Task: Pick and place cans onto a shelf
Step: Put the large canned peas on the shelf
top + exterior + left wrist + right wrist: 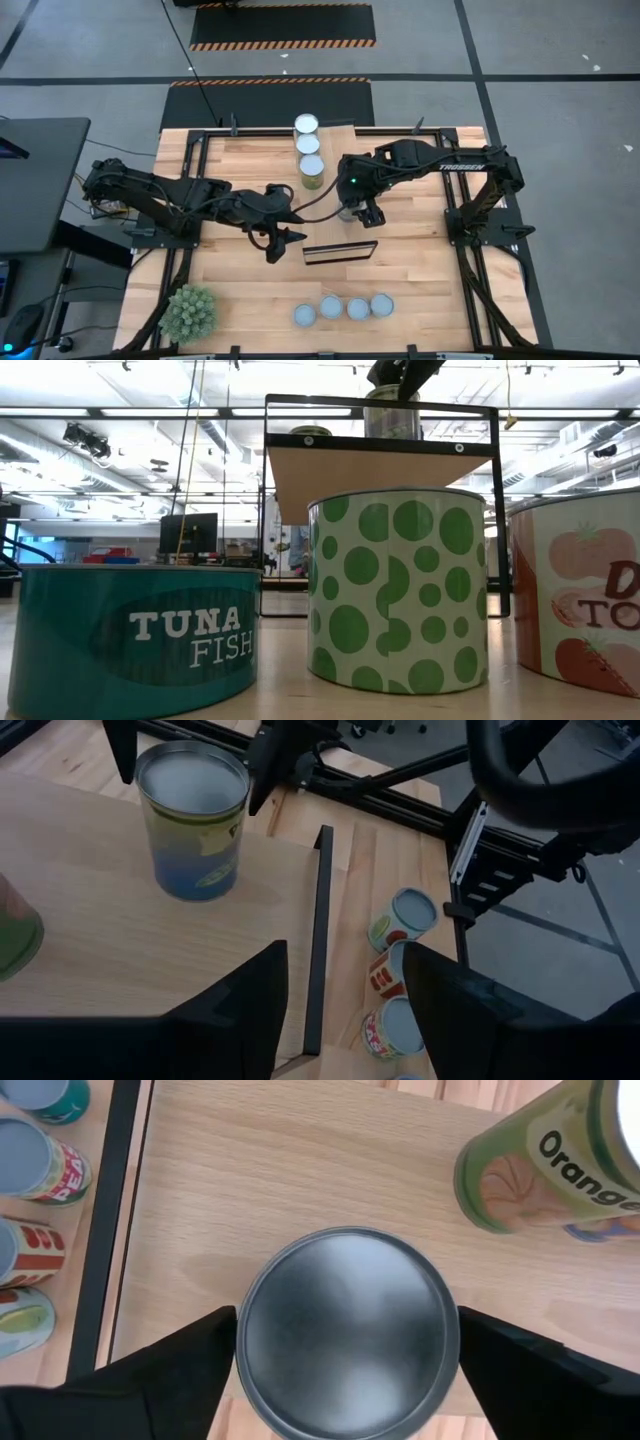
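Note:
The shelf's light-wood top [300, 1170] carries three cans in a row at its far end [309, 145]. My right gripper [352, 212] is over the shelf, closed on a grey-topped can with a blue and yellow label [192, 820]; the can also shows in the right wrist view [345, 1345]. An orange-labelled can [545, 1160] stands next to it on the shelf. My left gripper [285, 238] is open and empty, beside the shelf's near end [340, 252], and looks across the shelf top [100, 940]. Several cans [343, 308] stand on the table near its near edge. My right gripper pinches the can's upper side wall [240, 1350] between its two fingers [190, 1365], one on each side just below the rim. The fingers come from above, pointing down. The can is upright with its bottom on the shelf top.
A spiky green plant ball [189, 311] sits at the table's near left corner. The low view shows a tuna can [130, 635], a green-dotted can [400, 590] and a tomato can [580, 590] close up. A black bar [318, 940] edges the shelf.

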### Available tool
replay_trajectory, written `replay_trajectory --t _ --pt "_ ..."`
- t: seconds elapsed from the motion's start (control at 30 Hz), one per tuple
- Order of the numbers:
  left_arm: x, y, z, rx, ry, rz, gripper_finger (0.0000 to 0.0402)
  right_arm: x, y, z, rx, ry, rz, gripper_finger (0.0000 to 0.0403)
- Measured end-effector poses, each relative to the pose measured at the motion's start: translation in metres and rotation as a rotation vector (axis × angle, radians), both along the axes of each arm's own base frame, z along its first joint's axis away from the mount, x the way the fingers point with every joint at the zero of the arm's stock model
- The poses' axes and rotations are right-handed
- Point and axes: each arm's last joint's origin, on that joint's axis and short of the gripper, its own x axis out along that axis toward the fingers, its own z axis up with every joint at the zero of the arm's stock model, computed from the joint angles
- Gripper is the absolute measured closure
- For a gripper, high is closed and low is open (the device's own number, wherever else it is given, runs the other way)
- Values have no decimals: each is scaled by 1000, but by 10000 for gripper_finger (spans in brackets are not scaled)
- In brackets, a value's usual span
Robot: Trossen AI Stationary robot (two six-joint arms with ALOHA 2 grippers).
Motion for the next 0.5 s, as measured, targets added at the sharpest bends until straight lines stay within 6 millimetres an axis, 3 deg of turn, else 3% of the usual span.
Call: replay_trajectory --t 0.2,0.5 --pt "0 0 0 0 0 0 198 -2 0 2 -9 -6 -17 27" --pt "0 0 0 0 0 0 198 -21 10 23 -45 -80 -47 27"
